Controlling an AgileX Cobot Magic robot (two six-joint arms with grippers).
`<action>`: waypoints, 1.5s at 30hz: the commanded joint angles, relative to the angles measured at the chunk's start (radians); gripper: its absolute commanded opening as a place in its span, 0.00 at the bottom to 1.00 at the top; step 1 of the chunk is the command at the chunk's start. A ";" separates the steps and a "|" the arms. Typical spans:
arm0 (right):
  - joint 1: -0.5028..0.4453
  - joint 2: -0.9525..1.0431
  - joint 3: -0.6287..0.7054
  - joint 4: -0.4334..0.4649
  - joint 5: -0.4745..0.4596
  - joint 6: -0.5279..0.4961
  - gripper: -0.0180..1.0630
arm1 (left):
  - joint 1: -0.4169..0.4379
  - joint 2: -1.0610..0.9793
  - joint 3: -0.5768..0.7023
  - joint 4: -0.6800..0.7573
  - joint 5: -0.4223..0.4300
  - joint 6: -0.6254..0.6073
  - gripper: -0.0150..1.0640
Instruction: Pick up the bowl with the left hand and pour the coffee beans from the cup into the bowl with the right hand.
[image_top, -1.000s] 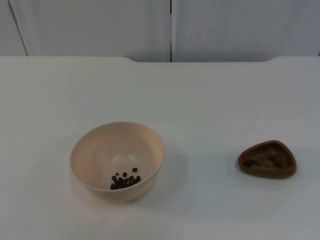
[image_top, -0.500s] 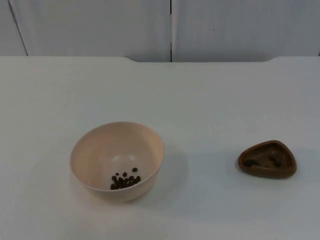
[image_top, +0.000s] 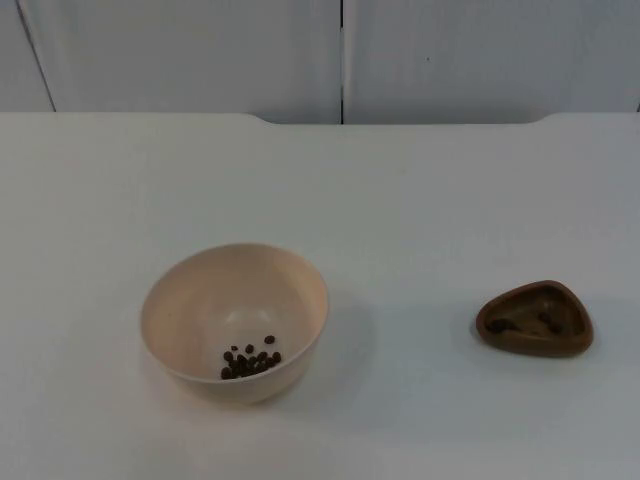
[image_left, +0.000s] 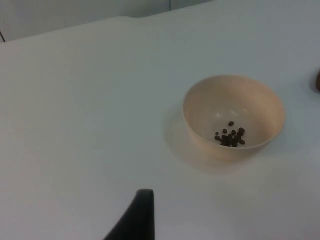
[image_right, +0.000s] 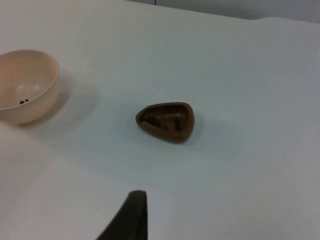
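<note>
A cream bowl (image_top: 200, 300) stands upright on the white table left of centre, with a small heap of coffee beans (image_top: 250, 362) at its bottom. To its right, well apart, a brown rounded-triangular cup (image_top: 535, 345) sits on the table with a few dark beans inside. In the left wrist view the bowl (image_left: 210, 107) and its beans (image_left: 230, 138) lie some way ahead of my left gripper (image_left: 137, 220), which is drawn back above bare table. In the right wrist view the cup (image_right: 170, 136) lies ahead of my right gripper (image_right: 131, 217), with the bowl (image_right: 35, 75) to its left. Neither gripper touches anything.
The grey partition wall (image_top: 340, 55) closes the table's far edge. White table surface (image_top: 400, 200) surrounds the bowl and the cup on all sides.
</note>
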 joint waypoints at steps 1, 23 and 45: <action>-0.005 -0.003 0.001 -0.002 -0.012 0.004 0.99 | 0.002 -0.003 0.005 0.005 0.000 -0.003 0.99; -0.108 -0.003 0.001 -0.003 -0.017 0.004 0.99 | 0.002 -0.003 0.005 0.007 0.000 -0.003 0.99; -0.286 -0.003 0.001 0.001 -0.017 0.004 0.99 | 0.002 -0.003 0.005 0.007 0.000 -0.003 0.99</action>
